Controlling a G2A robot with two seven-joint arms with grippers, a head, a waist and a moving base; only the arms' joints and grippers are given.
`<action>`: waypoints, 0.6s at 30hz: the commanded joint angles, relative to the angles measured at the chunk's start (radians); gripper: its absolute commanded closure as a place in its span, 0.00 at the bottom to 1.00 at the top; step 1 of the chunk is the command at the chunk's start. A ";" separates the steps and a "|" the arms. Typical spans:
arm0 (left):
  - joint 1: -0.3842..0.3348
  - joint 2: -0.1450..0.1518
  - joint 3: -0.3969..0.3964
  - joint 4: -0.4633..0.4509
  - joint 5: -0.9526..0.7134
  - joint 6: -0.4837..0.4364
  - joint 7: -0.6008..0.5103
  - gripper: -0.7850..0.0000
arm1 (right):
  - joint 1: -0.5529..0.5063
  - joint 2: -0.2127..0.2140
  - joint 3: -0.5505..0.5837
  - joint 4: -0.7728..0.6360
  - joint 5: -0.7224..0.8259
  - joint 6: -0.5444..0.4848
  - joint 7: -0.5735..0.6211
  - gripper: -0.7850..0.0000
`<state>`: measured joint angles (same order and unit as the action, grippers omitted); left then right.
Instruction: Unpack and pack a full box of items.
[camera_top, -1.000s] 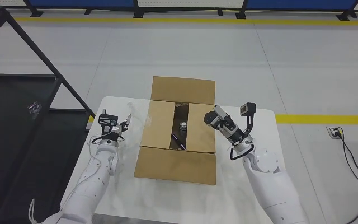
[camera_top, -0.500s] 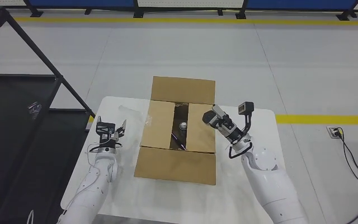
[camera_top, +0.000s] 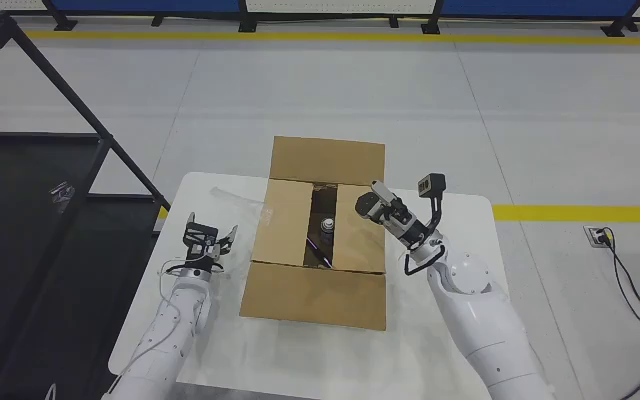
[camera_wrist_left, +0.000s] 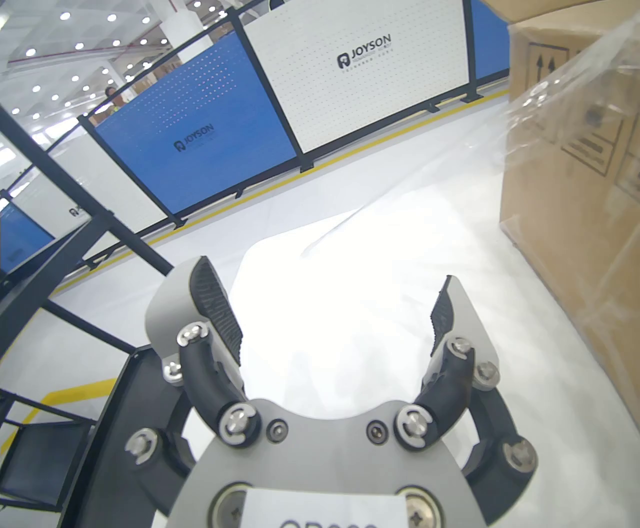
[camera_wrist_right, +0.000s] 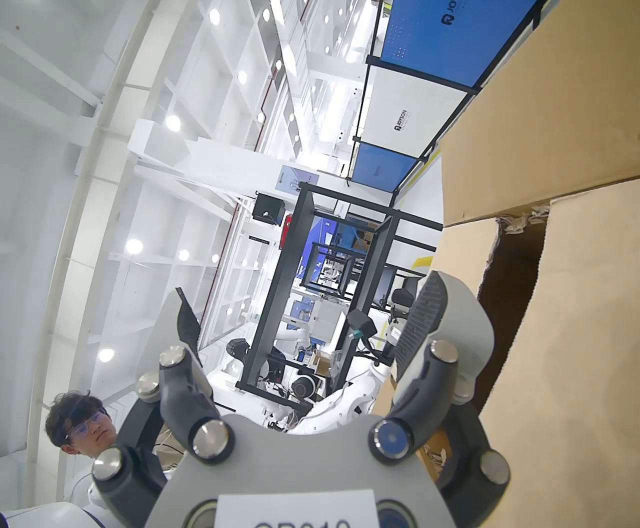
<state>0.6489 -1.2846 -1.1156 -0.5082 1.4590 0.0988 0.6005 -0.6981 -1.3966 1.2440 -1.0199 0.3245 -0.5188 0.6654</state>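
My left gripper (camera_top: 211, 236) hangs wide open and empty near the counter's (camera_top: 230, 335) left edge, beside the box (camera_top: 312, 293). My right gripper (camera_top: 373, 206) is spread too, empty, at the box's right inner flap; whether it touches I cannot tell. The counter is white, the floor grey, with blue and white panels (camera_wrist_left: 210, 135) behind. The brown box sits mid-counter, flaps partly open, a bottle (camera_top: 326, 228) in the gap.

A white worktop (camera_top: 225, 350) stands on a pale grey floor, with a yellow line (camera_top: 570, 212) running off at the right of the frame. A black metal rack (camera_top: 60, 230) fills the left side. Blue and white partition panels (camera_wrist_left: 200, 125) stand across the background.
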 joint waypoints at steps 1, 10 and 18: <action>-0.016 -0.004 0.010 0.002 0.015 -0.008 -0.020 0.00 | 0.001 0.001 0.001 0.002 0.001 -0.005 0.003 0.00; -0.128 -0.060 0.063 0.097 -0.013 -0.049 -0.086 0.00 | -0.035 0.011 0.026 -0.030 -0.010 -0.017 -0.014 0.00; -0.206 -0.110 0.088 0.202 -0.053 -0.009 -0.087 0.00 | -0.093 0.023 0.057 -0.099 -0.028 0.001 -0.042 0.00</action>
<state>0.4478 -1.3914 -1.0288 -0.3161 1.4089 0.0844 0.5096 -0.7864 -1.3746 1.2990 -1.1132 0.2978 -0.5200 0.6256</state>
